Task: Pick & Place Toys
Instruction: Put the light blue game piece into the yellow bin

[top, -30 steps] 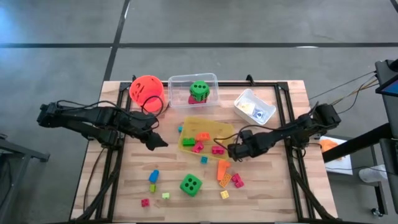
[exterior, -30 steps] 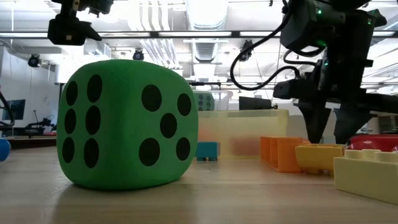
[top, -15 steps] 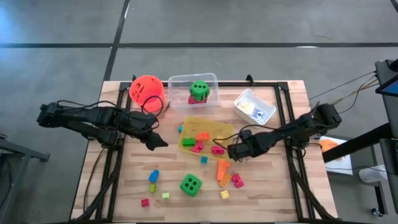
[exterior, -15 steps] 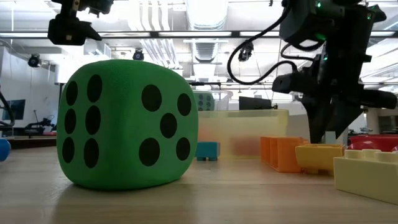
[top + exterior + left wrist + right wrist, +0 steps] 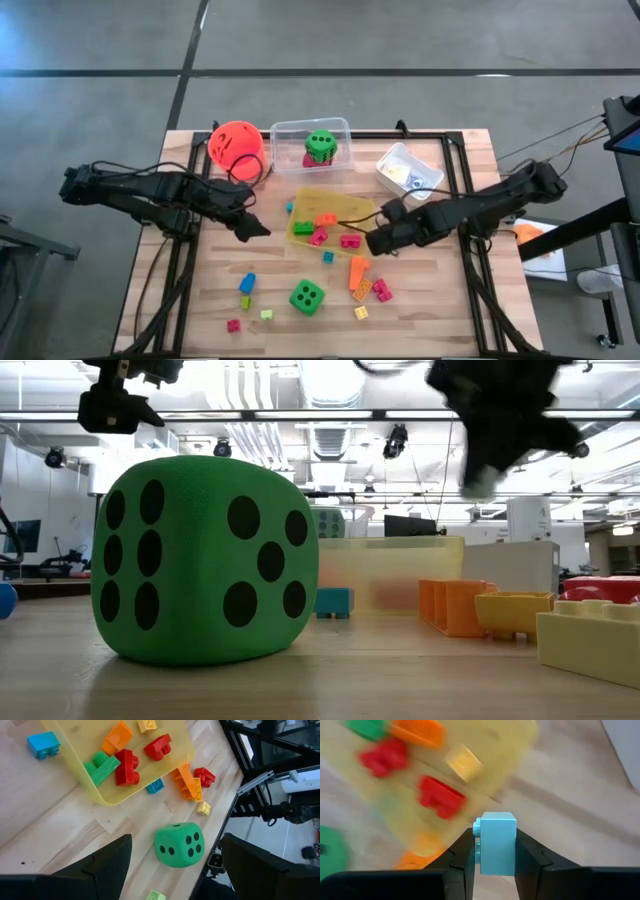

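My right gripper (image 5: 374, 243) hangs above the table beside the right near corner of the yellow tray (image 5: 300, 232), shut on a light blue block (image 5: 496, 842). The low view shows it only as a dark blur, the right gripper (image 5: 490, 430). The tray holds red, green, orange and yellow blocks (image 5: 120, 762). More blocks (image 5: 365, 285) and a green dotted die (image 5: 307, 296) rest on the wood near the front. My left gripper (image 5: 255, 228) waits open above the table left of the tray; the left gripper (image 5: 176, 840) has nothing between its fingers. My right gripper pinches the light blue block by two opposite sides (image 5: 482, 845) between its two fingers. The fingers slant steeply down from the table's right side. The block is lifted clear of the table, one end sticking out beyond the fingertips.
An orange bucket (image 5: 236, 147) lies at the far left. A clear tray (image 5: 340, 128) with a green die and a red piece stands at the far middle, a white tray (image 5: 408, 172) at the far right. Small blocks (image 5: 245, 285) lie near the front left.
My right gripper has shut its fingers at table height beside the yellow tray, then risen quickly, rolling as it went, with the light blue block between the fingers. The other blocks, the die and the trays have stayed in place.
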{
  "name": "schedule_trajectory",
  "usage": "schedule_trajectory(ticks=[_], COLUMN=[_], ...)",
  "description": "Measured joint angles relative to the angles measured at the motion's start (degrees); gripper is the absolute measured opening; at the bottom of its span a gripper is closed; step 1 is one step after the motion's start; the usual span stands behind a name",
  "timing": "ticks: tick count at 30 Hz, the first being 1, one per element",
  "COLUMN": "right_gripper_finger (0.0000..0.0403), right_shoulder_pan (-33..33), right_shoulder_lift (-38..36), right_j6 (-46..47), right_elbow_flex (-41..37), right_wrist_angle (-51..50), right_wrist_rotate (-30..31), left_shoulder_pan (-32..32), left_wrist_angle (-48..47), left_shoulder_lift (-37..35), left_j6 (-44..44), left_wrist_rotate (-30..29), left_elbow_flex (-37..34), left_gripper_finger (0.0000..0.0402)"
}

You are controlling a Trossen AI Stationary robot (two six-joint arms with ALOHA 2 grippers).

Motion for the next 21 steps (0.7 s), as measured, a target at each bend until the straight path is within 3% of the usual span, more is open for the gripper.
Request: schedule_trajectory(ticks=[8, 15, 21], right_gripper_finger=[0.0085, 0.0085, 0.0085], right_shoulder_pan=[-7.7, -13.1, -14.4], right_shoulder_lift=[5.1, 11.2, 16.3], right_j6=[-21.2, -36.3, -44.1], right_elbow_flex=[9.8, 10.1, 8.6], right_wrist_angle=[0.7, 7.6, 13.1], right_wrist_rotate=[1.8, -6.0, -12.1], left_shoulder_pan=[0.0, -2.1, -7.2], left_wrist_angle=[-0.3, -4.2, -4.4], left_shoulder_lift=[0.2, 0.2, 0.0], left_j6=[7.3, 15.0, 12.2], left_wrist_rotate=[-1.5, -1.2, -0.8], left_elbow_flex=[0.0, -0.7, -4.5], left_gripper_finger=[0.0296, 0.0296, 0.0296])
